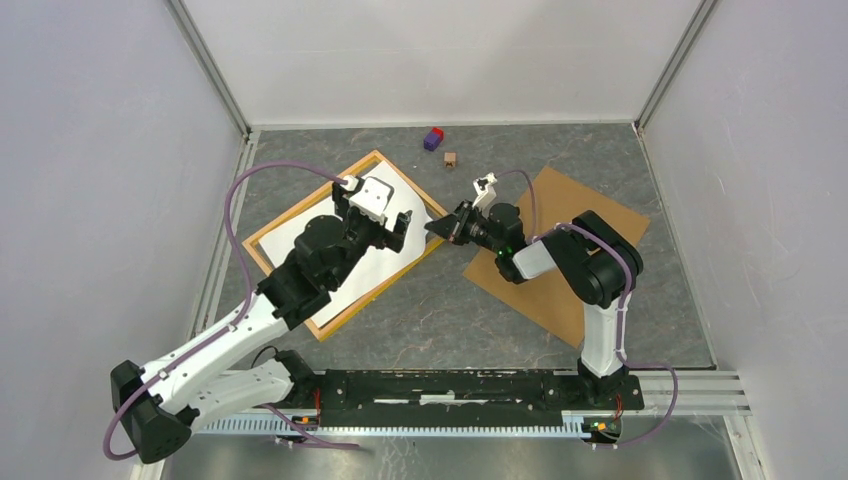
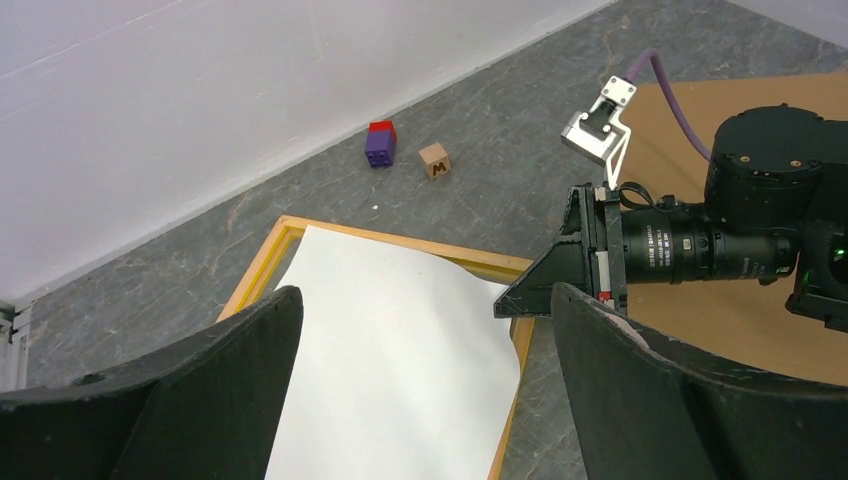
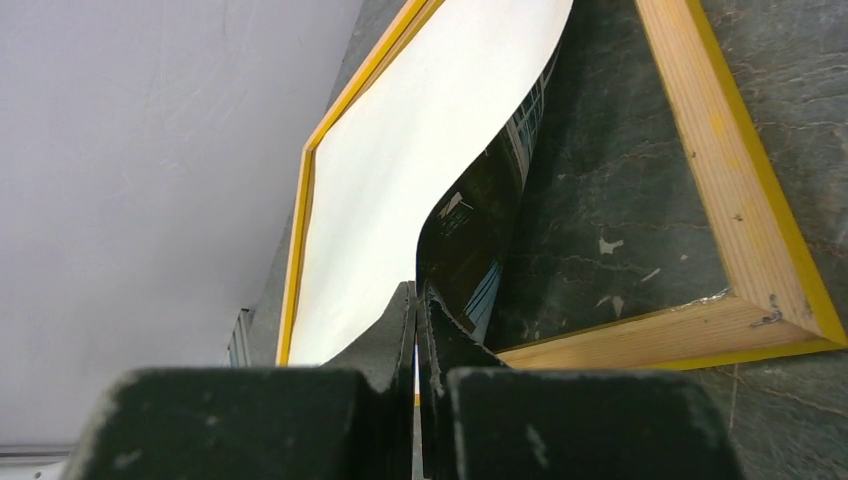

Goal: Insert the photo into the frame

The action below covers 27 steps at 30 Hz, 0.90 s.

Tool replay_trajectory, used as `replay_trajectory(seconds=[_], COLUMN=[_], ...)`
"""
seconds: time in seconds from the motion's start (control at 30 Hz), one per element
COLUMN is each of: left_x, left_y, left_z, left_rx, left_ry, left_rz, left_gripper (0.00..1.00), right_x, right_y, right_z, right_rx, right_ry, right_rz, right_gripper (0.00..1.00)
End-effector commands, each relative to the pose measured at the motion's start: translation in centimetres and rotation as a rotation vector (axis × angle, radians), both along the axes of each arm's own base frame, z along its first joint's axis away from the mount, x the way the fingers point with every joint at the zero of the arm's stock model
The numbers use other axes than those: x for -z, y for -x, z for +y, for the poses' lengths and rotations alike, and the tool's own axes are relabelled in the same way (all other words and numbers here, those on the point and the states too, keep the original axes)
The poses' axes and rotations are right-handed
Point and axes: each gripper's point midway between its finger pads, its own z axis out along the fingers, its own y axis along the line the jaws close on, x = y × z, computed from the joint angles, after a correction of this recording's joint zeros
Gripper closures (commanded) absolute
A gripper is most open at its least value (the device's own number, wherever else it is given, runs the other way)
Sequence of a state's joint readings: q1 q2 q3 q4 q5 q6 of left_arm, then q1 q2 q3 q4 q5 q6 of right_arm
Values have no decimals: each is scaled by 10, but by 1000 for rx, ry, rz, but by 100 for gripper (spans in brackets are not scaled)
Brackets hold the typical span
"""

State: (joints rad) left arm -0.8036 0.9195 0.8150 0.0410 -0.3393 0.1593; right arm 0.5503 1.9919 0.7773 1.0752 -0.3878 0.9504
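Top external view first: lying aslant on the grey stone-patterned table [image 1: 450, 310], left of centre, a large thin rectangular frame [image 1: 310, 196] of orange-yellow wood. Resting inside it, plain white back up, the large rectangular glossy photo [image 1: 300, 228].

Right wrist view: pinched tight on one corner of the print, the right gripper [image 3: 415, 300]. Corner lifted and curled above the frame's rim, with the dark printed side and its windows glimpsed beneath. Rest of the sheet apparently flat within the frame, though hard to judge from so low an angle.

Left wrist view: hanging over the photo, black fingers spread wide and holding nothing, the left gripper [image 2: 425, 295].

Under the right arm, just beside the frame, a plain brown flat backing board [image 1: 585, 215]. Near the far wall, well apart from the frame, a small purple-and-red block [image 1: 433, 138] and, near it, a small wooden cube [image 1: 451, 158].
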Motion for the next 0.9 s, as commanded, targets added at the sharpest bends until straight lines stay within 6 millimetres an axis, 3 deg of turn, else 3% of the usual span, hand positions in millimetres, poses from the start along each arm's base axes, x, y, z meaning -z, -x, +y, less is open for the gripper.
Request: replay_trajectory(seconds=[0.0, 0.33, 0.7, 0.8, 0.87], left_x=[-24, -23, -19, -18, -18], left_y=[1, 3, 1, 0, 0], left_z=[6, 5, 2, 2, 1], left_rx=[-8, -1, 4, 4, 4], left_ry=[23, 30, 20, 18, 19], left_rz=[-67, -63, -48, -46, -45], left_gripper=[1, 0, 0, 0, 0], right_x=[0, 10, 12, 14, 15], right_y=[-9, -25, -20, -18, -17], right_z=[3, 8, 24, 27, 28], right_rx=[9, -113, -166, -178, -184], right_ry=[35, 89, 96, 112, 121], right_rz=[-49, -52, -62, -65, -61], right_gripper=[100, 100, 100, 96, 88])
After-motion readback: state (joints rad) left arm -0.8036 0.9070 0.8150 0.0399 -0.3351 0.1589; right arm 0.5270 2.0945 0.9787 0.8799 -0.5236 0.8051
